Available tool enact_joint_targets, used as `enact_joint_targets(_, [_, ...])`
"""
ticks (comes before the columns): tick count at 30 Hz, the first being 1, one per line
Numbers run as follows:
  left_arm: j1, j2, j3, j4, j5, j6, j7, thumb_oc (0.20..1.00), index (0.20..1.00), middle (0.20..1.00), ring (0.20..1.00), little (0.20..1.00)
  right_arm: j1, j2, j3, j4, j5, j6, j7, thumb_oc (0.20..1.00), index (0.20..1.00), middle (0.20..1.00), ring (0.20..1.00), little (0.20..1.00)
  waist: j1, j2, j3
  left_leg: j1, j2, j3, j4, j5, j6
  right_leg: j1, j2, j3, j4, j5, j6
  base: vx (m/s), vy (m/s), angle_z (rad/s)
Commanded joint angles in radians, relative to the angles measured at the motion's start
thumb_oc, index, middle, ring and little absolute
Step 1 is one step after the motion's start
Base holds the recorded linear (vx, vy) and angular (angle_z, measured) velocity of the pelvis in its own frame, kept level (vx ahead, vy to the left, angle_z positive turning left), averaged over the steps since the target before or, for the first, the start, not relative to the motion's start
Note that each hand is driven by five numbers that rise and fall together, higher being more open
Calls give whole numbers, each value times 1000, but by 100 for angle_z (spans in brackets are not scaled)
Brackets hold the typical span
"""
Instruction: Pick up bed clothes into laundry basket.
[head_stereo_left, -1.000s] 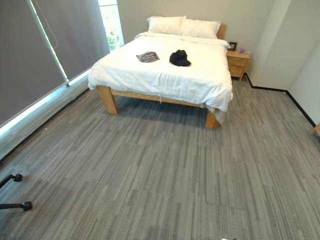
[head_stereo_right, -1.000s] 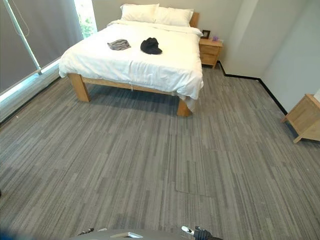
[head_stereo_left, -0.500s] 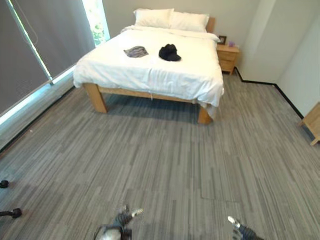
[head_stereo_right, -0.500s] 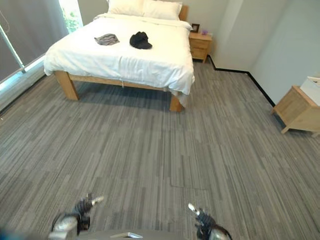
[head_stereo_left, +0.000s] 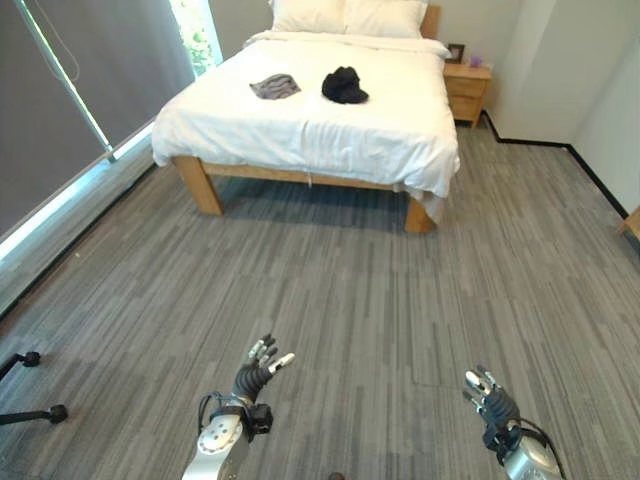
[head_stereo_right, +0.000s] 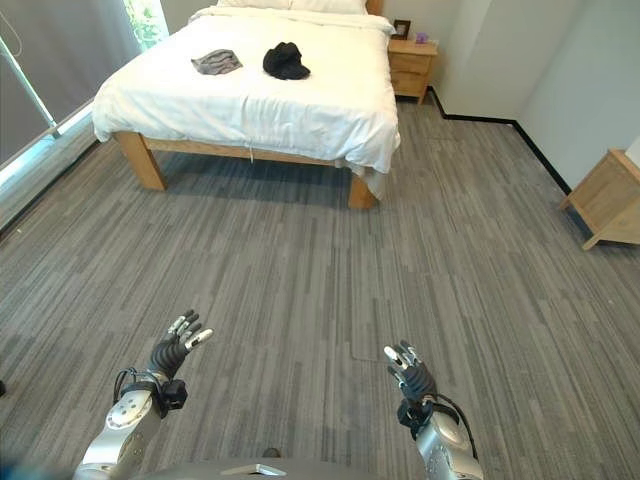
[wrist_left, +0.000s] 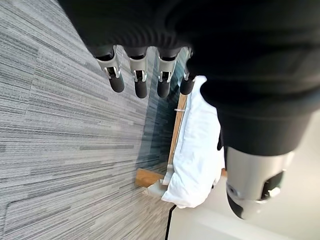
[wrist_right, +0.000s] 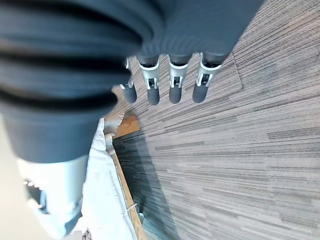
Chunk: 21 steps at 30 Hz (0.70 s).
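A grey striped carpet (head_stereo_left: 380, 300) covers the floor across the middle and lower frame. At upper left, dark roller blinds (head_stereo_left: 80, 80) hang over a window (head_stereo_left: 190, 35). At upper right of the left eye view, a wooden nightstand (head_stereo_left: 467, 90) stands against the wall, with a small picture frame (head_stereo_left: 456, 52) on top. At the right edge of the right eye view stands a wooden cabinet (head_stereo_right: 610, 205).
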Motion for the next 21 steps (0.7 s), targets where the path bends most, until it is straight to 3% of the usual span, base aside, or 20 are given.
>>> enact_joint_targets(1, [-81,9,22,20,-30,-33,28,1000,1000,1000,1000,1000,-73,-12,16,-11,77,-22,7,1000,1000,1000,1000,1000,14,-24,1,10,42,-42,7,-58,-43,-22,-116,-26,29,-6,114,1,1,-4])
enact_joint_targets(10, [-79,23,33,-38,25,-41,28,1000,1000,1000,1000,1000,-75,-12,-6,-104,73,-38,0,1000,1000,1000,1000,1000,21,-44,20,17,31,-28,7,-69,-34,-18,-128,-18,27,-1,128,18,28,-2])
enact_joint_targets(16, [-87,31,35,-57,34,-49,39,1000,1000,1000,1000,1000,-142,-22,39,-135,53,-51,-1,1000,1000,1000,1000,1000,49,-52,31,-7,1,-21,7,-77,-10,-56,-164,2,57,14,153,21,98,-5])
enact_joint_targets(19, [-94,43,30,-59,42,-46,39,1000,1000,1000,1000,1000,-159,-19,63,-140,70,-49,11,1000,1000,1000,1000,1000,63,-50,48,-10,-20,-32,21,-93,12,-100,-205,8,177,15,160,33,167,-11])
enact_joint_targets(20, [-100,42,27,-51,42,-43,42,1000,1000,1000,1000,1000,-158,-14,71,-147,73,-48,14,1000,1000,1000,1000,1000,64,-48,56,-6,-27,-36,26,-100,24,-131,-224,14,253,45,163,68,279,2])
enact_joint_targets(21, [-109,33,24,-18,30,-39,44,1000,1000,1000,1000,1000,-155,-9,95,-168,70,-42,23,1000,1000,1000,1000,1000,58,-39,76,4,-39,-38,45,-112,51,-212,-255,29,456,155,155,61,239,4])
